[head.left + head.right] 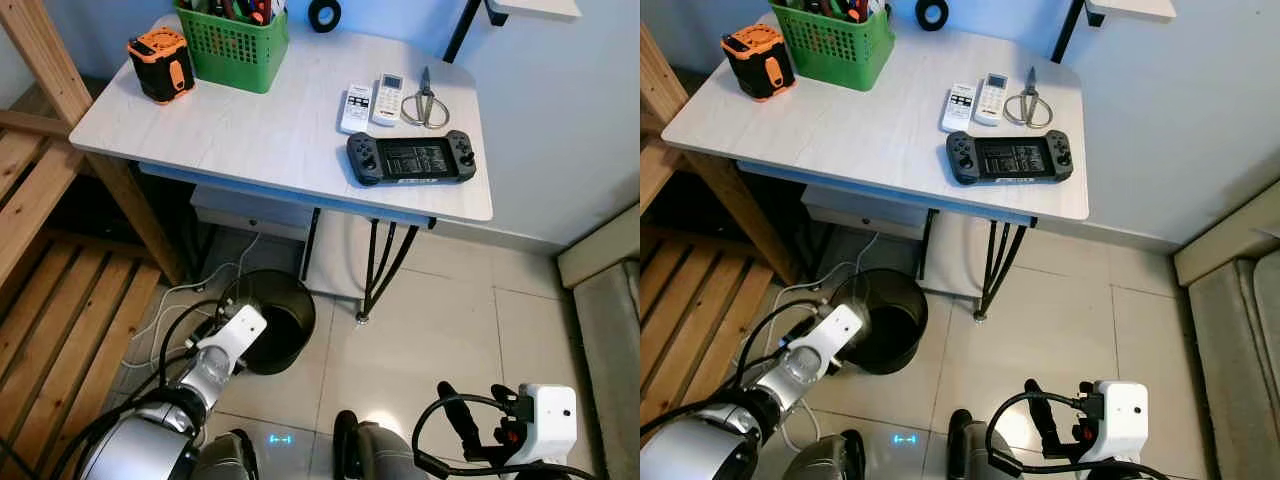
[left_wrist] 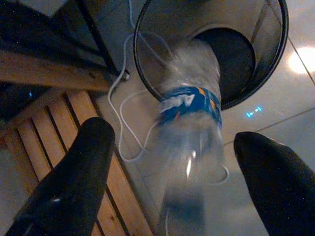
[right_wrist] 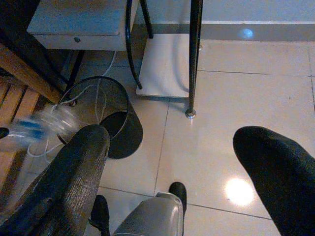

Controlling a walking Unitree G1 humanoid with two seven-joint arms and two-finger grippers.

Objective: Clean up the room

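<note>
pale floor tiles (image 1: pixel 440 330) run under a white desk (image 1: pixel 270 140), and beside its black legs stands the black mesh wastebasket (image 1: pixel 275 320) we are working at. our left gripper (image 2: pixel 172 167) is held just above and beside the basket's rim, its two black fingers (image 2: pixel 74 172) spread wide with nothing pinched between them. in the left wrist view a clear plastic bottle (image 2: pixel 189 128) with a blue label sits between the fingers, blurred, its far end pointing at the mouth of the basket; it looks to us to be in free fall, already let go. the right wrist view catches the same blurred bottle near the rim, so we cannot tell whether it will clear the edge or clip it. to do this step well, we judge we should keep the left wrist steady over the opening until the bottle settles inside, and avoid swinging the fingers against the mesh, which looks light enough to tip. white cables (image 1: pixel 185 300) lie on the floor just beside the basket, so a low withdrawal could snag them. our right gripper (image 3: pixel 167 172) hangs low over the tiles, fingers apart and empty. on the desk a handheld game console (image 1: pixel 410 158), two remotes (image 1: pixel 370 103), scissors (image 1: pixel 427 100), a green basket (image 1: pixel 233 45) and an orange speaker (image 1: pixel 161 65) wait to be sorted.
</note>
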